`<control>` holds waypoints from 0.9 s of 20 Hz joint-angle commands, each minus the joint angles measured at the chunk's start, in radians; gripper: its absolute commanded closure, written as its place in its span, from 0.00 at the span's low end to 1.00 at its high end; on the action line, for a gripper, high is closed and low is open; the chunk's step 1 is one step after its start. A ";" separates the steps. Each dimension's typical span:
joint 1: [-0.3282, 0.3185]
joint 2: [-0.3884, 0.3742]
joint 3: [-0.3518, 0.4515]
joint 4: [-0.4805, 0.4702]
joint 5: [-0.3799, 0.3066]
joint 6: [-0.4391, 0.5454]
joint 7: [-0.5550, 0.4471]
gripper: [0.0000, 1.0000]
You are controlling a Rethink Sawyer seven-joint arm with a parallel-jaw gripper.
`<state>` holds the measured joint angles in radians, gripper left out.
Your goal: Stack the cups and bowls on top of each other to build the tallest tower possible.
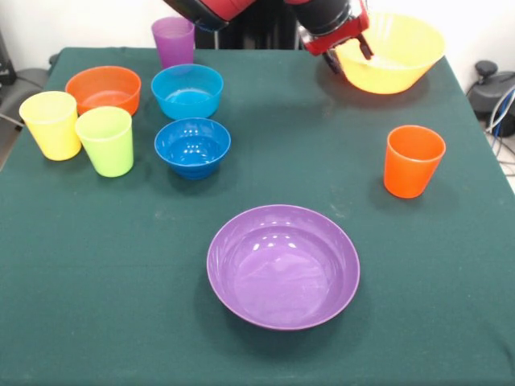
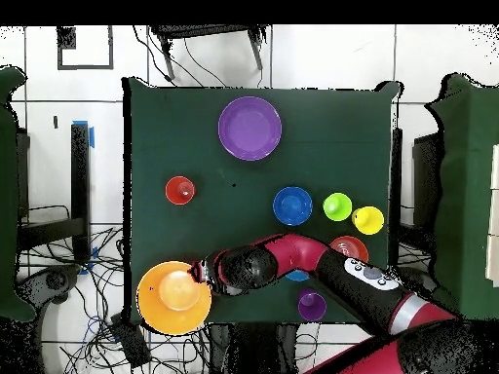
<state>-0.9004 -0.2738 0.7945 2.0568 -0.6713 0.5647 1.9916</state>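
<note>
Gripper (image 1: 354, 50) at the near rim of the big yellow-orange bowl (image 1: 398, 56), one finger inside and one outside, straddling the bowl's wall. Bowl upright, mouth up, hanging over the far corner of the bench (image 1: 121, 305). Orange-red cup (image 1: 413, 161) upright and alone, well apart from the bowl. Wide purple bowl (image 1: 283, 265) mouth up near the front middle, nothing in it. Dark blue bowl (image 1: 192, 147) and light blue bowl (image 1: 187, 91) one behind the other; orange bowl (image 1: 103, 89), yellow cup (image 1: 51, 125) and lime green cup (image 1: 105, 141) clustered beside them, purple cup (image 1: 174, 41) at the far edge. All upright. Bench covered in dark green cloth. Around it, white tiled floor (image 2: 322, 58) and loose cables (image 2: 97, 253).
</note>
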 commanded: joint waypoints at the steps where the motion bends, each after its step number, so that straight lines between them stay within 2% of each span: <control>1: 0.006 0.070 -0.046 0.018 -0.038 0.074 -0.150 0.00; 7: 0.009 0.121 -0.068 0.011 -0.077 0.041 -0.145 0.00; 16: 0.033 0.186 -0.098 -0.035 -0.156 -0.070 -0.108 0.00; 17: 0.030 0.186 -0.094 -0.036 -0.172 -0.084 -0.100 1.00; 18: 0.036 0.176 -0.096 -0.032 -0.196 -0.123 -0.081 1.00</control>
<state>-0.9105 -0.1431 0.7492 2.0805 -0.7450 0.5552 1.9915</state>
